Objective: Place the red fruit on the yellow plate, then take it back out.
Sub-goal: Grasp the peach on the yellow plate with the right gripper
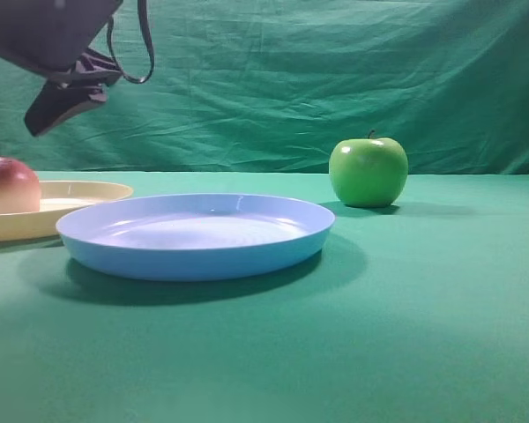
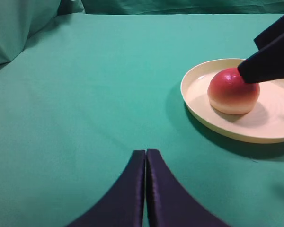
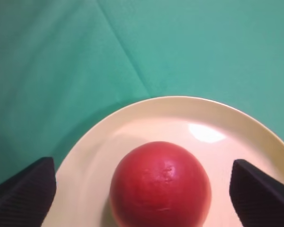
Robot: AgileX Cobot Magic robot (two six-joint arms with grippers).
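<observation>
The red fruit (image 1: 9, 185) (image 2: 233, 92) (image 3: 160, 184) rests on the yellow plate (image 1: 79, 192) (image 2: 199, 80) (image 3: 132, 118) at the far left of the table. My right gripper (image 1: 66, 106) (image 2: 270, 61) (image 3: 142, 191) has reached across and hangs open above the fruit. One dark finger (image 3: 23, 194) stands on each side of it, well apart from its skin. In the left wrist view my left gripper (image 2: 145, 153) is shut on nothing, low over bare green cloth, left of and nearer than the plate.
A light blue plate (image 1: 194, 256) lies in the middle, just right of the yellow plate. A shiny green apple (image 1: 368, 172) stands behind it to the right. Green cloth covers the table and hangs as a backdrop.
</observation>
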